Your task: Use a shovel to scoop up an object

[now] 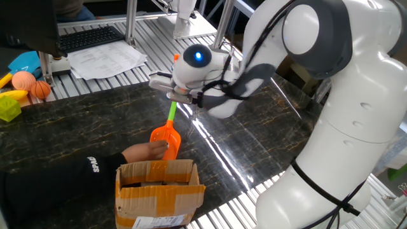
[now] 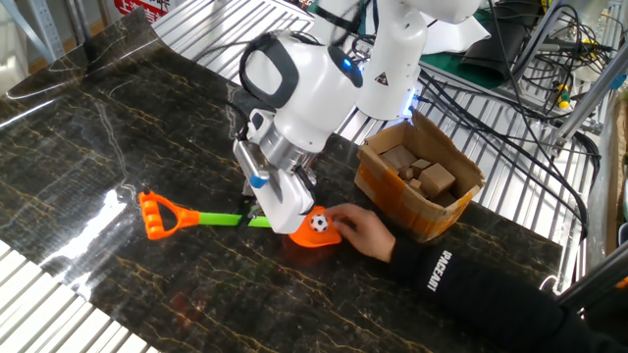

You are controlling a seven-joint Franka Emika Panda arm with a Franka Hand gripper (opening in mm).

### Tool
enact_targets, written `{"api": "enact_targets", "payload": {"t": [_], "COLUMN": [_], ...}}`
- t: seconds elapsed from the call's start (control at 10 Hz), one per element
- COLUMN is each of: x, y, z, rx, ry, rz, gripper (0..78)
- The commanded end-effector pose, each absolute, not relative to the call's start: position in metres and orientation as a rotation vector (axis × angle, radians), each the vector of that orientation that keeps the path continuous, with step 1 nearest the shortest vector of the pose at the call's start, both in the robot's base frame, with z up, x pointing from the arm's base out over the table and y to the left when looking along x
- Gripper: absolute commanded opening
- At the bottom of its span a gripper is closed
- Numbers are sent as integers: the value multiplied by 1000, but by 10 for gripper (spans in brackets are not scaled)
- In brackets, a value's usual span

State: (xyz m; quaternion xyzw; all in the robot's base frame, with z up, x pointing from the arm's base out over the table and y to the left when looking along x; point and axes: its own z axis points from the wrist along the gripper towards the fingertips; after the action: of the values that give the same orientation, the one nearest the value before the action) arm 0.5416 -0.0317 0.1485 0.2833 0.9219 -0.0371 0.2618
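Observation:
My gripper is shut on the bright green shaft of the shovel, close to the orange blade. The shovel lies low over the dark table, its orange D-shaped end to the left. The tiny black-and-white ball sits on the blade, with a person's hand touching it. In the one fixed view the gripper holds the shaft above the blade. The hand is at the blade there and the ball is hidden.
A cardboard box with wooden blocks stands right of the hand; it also shows in the one fixed view. The person's black sleeve crosses the table. Orange and peach balls and toys lie at the far left. Cables run behind the robot.

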Motion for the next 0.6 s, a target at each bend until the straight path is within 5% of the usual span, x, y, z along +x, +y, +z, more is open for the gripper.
{"api": "enact_targets", "payload": {"t": [0.1, 0.6], "x": [535, 534], "y": [-20, -15], "z": [142, 136], "rx": [820, 844], "ry": [2653, 2833], "rz": [-118, -92], "gripper": [15, 15]}}
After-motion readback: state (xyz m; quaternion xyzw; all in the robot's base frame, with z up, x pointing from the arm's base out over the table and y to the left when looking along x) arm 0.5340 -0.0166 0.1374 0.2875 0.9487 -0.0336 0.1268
